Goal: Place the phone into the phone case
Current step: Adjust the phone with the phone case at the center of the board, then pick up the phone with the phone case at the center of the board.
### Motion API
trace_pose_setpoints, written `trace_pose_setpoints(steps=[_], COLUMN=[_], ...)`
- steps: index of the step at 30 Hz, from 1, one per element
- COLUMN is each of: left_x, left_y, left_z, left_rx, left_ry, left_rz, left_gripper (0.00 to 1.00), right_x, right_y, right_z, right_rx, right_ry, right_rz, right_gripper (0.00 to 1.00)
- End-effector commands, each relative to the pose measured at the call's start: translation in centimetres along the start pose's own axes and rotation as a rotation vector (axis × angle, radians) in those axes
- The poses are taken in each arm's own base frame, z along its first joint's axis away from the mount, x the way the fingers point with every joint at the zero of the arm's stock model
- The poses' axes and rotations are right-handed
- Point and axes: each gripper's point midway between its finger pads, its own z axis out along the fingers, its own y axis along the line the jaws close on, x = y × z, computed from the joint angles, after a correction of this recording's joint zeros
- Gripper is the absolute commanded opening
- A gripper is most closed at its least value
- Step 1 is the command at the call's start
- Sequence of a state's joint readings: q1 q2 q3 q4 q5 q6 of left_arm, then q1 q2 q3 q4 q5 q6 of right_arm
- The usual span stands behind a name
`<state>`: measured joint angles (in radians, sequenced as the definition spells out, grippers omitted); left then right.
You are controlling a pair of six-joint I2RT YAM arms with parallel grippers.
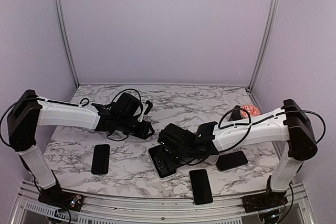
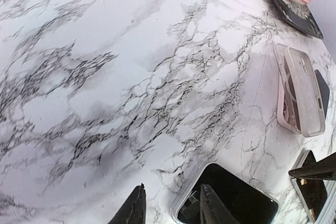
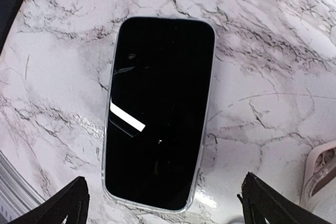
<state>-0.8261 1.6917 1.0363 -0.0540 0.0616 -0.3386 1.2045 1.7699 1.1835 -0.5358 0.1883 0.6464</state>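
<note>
Black phone seemingly seated in clear case | right fingers spread above it | left fingers apart (empty)

Open marble from 11 to 1 o'clock on the far half of the table, passable for either arm. Cluttered nearer: left phone at 8, cased phone at 6, front phone at 5, right phone at 4. Blocked at 2 by a red-and-white bowl.
</note>
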Motion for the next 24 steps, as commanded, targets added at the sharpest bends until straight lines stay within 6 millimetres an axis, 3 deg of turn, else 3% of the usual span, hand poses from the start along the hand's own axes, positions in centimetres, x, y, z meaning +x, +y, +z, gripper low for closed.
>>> trace_pose_setpoints(steps=[1, 7, 10, 16, 24], left_x=[0.3, 2.0, 2.8, 3.9, 6.1], left_y=[-0.9, 0.4, 0.4, 0.7, -0.2], left_z=[2.2, 5.3, 5.9, 6.1, 5.5], left_rx=[0.063, 0.019, 0.023, 0.021, 0.052], left_ry=[0.074, 0.145, 0.170, 0.195, 0.238], left_rz=[0.030, 0.035, 0.029, 0.024, 0.062], left_gripper=[0.29, 0.22, 0.21, 0.21, 0.20], right_x=[-1.5, 0.6, 0.5, 1.1, 1.9], right_y=[1.5, 2.0, 3.3, 3.0, 0.3], right_z=[0.5, 1.8, 2.4, 4.5, 5.8], right_rx=[-0.048, -0.116, -0.138, -0.034, 0.154], right_ry=[-0.067, -0.021, -0.014, 0.035, 0.061], right_rz=[0.056, 0.088, 0.048, -0.028, -0.045], right_gripper=[0.99, 0.99, 0.99, 0.99, 0.92])
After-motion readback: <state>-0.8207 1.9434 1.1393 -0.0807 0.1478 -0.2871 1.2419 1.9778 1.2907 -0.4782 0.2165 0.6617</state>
